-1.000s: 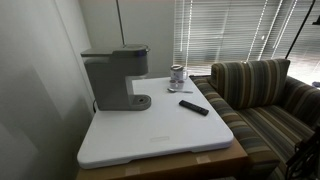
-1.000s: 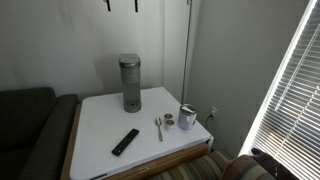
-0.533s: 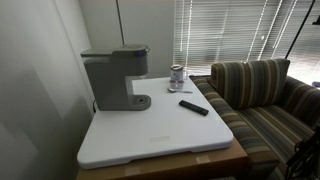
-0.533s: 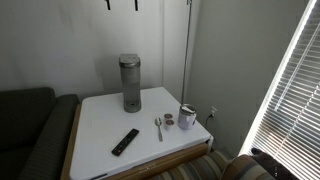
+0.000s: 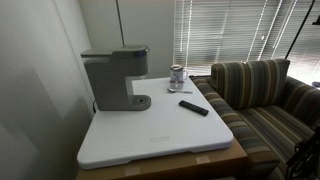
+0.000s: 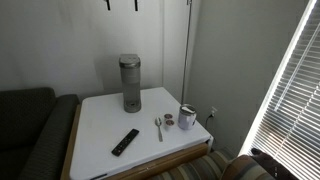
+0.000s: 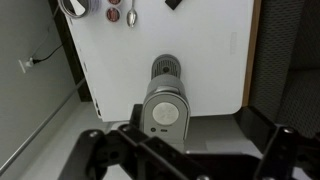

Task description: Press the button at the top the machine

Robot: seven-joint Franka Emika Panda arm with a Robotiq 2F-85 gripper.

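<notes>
The machine [image 5: 115, 78] is a grey single-cup coffee maker standing upright at the back of the white table [image 5: 160, 135]. It shows in both exterior views [image 6: 130, 82]. In the wrist view I look straight down on it [image 7: 165, 100], with a round disc on its top [image 7: 163, 116]. My gripper [image 6: 121, 5] hangs high above the machine with only its two fingertips in view, spread apart. In the wrist view its dark fingers [image 7: 190, 135] stand wide open and empty on either side of the machine.
A black remote [image 5: 194, 107] lies near the table's middle. A pale cup [image 5: 177, 76] stands at the far corner, with a spoon [image 6: 158, 127] and two small coffee pods near it. A striped sofa [image 5: 265, 100] borders one side, a dark sofa [image 6: 25, 120] another.
</notes>
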